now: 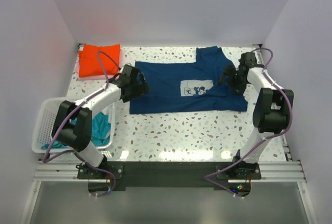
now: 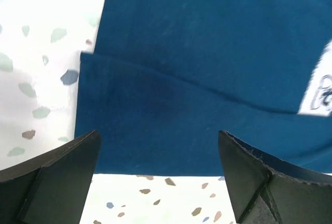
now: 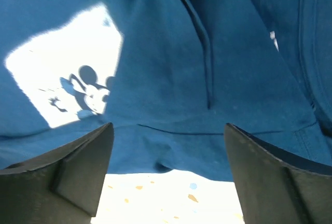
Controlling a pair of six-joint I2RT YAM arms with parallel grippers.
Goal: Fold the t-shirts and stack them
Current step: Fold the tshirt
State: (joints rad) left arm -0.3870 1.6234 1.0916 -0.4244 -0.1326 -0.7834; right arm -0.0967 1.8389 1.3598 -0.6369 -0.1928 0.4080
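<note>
- Jaws stand wide apart on both arms: left gripper [image 2: 158, 146] and right gripper [image 3: 168, 141] hover empty over opposite ends of the navy cloth t-shirt with a pale square cartoon print [image 1: 176, 86].
- Shirt lies mid-table on the speckled white terrazzo tabletop [image 1: 171, 130], partly folded along its length, one sleeve poking toward the back wall.
- Long axis runs left to right; the neck seems to point toward the right arm, the hem toward the left.
- Next fold likely goes best with both arms pinching matching corners through all layers and lifting together, keeping the crease straight.
</note>
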